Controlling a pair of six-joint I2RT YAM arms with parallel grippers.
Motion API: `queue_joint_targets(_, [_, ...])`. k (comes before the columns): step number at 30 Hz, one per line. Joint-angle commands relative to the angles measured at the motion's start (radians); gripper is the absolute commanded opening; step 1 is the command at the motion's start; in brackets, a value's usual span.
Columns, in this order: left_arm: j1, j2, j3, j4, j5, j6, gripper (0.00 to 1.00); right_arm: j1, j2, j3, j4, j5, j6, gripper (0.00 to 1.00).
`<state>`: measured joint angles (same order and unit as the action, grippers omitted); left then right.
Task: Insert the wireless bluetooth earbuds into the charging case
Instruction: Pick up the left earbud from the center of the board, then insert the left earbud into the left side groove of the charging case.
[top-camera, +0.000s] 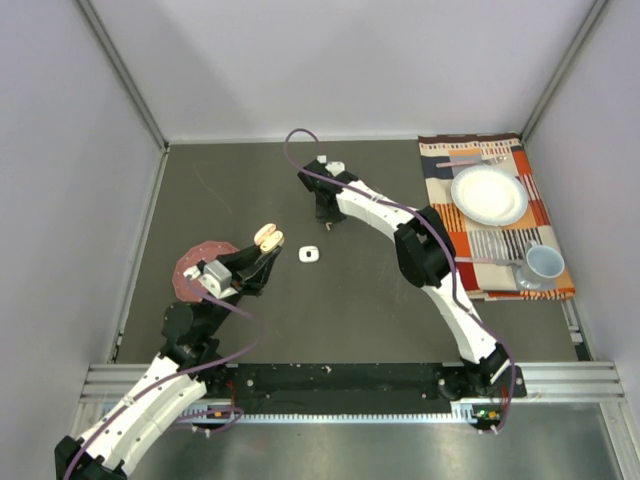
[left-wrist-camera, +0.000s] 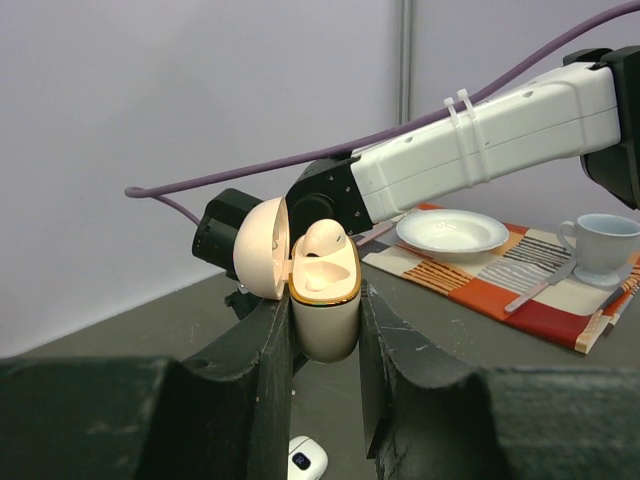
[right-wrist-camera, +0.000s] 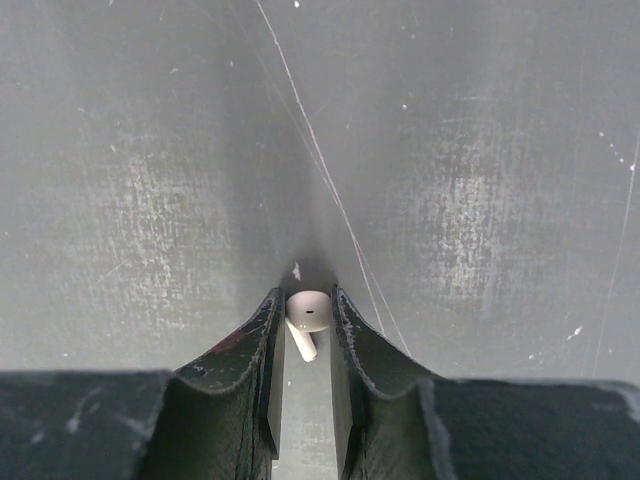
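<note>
My left gripper (left-wrist-camera: 325, 305) is shut on a pale peach charging case (left-wrist-camera: 326, 325), held upright above the table. Its lid (left-wrist-camera: 262, 248) stands open to the left, and one peach earbud (left-wrist-camera: 325, 238) sits in the case. From above, this case (top-camera: 268, 237) hangs left of the table's middle. My right gripper (right-wrist-camera: 308, 305) points down at the table, its fingertips shut on a pale stemmed earbud (right-wrist-camera: 308, 312) that rests on the surface. In the top view, the right gripper (top-camera: 325, 216) is behind and to the right of the held case.
A small white case (top-camera: 309, 254) lies on the table between the two grippers. A red disc (top-camera: 192, 266) sits under my left arm. At the right, a striped placemat (top-camera: 500, 245) carries a plate (top-camera: 489, 194), a cup (top-camera: 544, 264) and cutlery.
</note>
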<state>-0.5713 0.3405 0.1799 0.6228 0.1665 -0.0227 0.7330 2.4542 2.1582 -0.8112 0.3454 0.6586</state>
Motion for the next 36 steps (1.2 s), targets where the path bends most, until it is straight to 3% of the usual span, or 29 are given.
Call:
queue_joint_targets(1, [-0.004, 0.005, 0.044, 0.025, -0.001, 0.014, 0.00, 0.016, -0.119, -0.061, 0.046, 0.052, 0.009, 0.00])
queue_joint_targets(8, [-0.004, -0.003, 0.046, 0.023, 0.002, 0.003, 0.00, 0.020, -0.414, -0.419, 0.297, 0.110, 0.007, 0.00])
queue_joint_targets(13, [-0.004, 0.006, 0.036, 0.049, -0.001, -0.011, 0.00, 0.042, -0.707, -0.779, 0.703, 0.168, -0.017, 0.00])
queue_joint_targets(17, [-0.004, 0.026, 0.035, 0.072, 0.004, -0.026, 0.00, 0.066, -0.936, -1.001, 0.866, 0.224, -0.025, 0.00])
queue_joint_targets(27, [-0.004, 0.087, 0.029, 0.144, 0.028, -0.059, 0.00, 0.198, -1.299, -1.278, 1.196, 0.216, -0.065, 0.00])
queue_joint_targets(36, [-0.004, 0.138, 0.035, 0.192, 0.102, -0.074, 0.00, 0.361, -1.367, -1.344, 1.458, 0.242, -0.261, 0.00])
